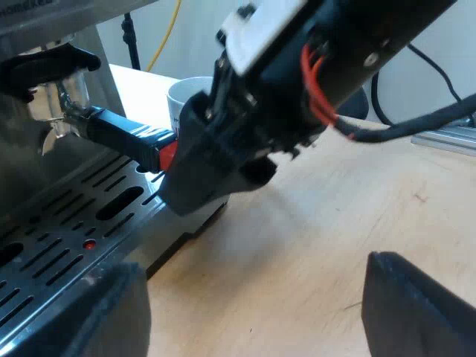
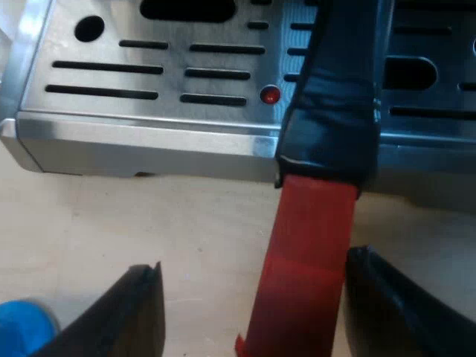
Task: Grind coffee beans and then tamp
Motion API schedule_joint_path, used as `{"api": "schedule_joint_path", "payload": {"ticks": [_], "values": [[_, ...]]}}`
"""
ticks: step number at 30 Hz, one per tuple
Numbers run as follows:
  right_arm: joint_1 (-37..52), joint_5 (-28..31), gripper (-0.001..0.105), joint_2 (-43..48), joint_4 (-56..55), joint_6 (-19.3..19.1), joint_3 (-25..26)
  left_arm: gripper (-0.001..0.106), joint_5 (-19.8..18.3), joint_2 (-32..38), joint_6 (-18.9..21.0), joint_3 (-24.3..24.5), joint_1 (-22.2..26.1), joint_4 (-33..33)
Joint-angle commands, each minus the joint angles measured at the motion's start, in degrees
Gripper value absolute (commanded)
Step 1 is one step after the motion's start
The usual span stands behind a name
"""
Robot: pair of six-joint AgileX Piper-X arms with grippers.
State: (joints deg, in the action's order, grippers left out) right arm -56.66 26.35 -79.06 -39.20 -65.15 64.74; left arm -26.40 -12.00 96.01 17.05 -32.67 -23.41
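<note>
Right end effector [image 2: 253, 297] is released, fingers spread either side of the red end [image 2: 305, 253] of the holder [image 1: 111, 130] locked into the machine [image 1: 67, 223], left end effector [image 1: 253, 297] released over the worktop [image 1: 297, 245], so grinding and tamping seem already done.

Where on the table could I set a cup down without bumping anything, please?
Free: the bare wooden table between the front edge of the drip tray and the left gripper. Crowded: the red end of the handle, flanked by the open right gripper, with the mug close by.
</note>
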Motion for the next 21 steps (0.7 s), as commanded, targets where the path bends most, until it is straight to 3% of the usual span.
{"api": "schedule_joint_path", "payload": {"ticks": [1,21], "values": [[1.6,0.0,0.055,-0.7,0.5,-0.3,0.4,0.062,-0.4,0.4,0.7,0.1,-0.3,0.5],[4.5,-1.2,0.055,-3.1,3.2,-0.3,0.4,0.062,-0.4,0.4,0.7,0.1,-0.3,0.5]]}}
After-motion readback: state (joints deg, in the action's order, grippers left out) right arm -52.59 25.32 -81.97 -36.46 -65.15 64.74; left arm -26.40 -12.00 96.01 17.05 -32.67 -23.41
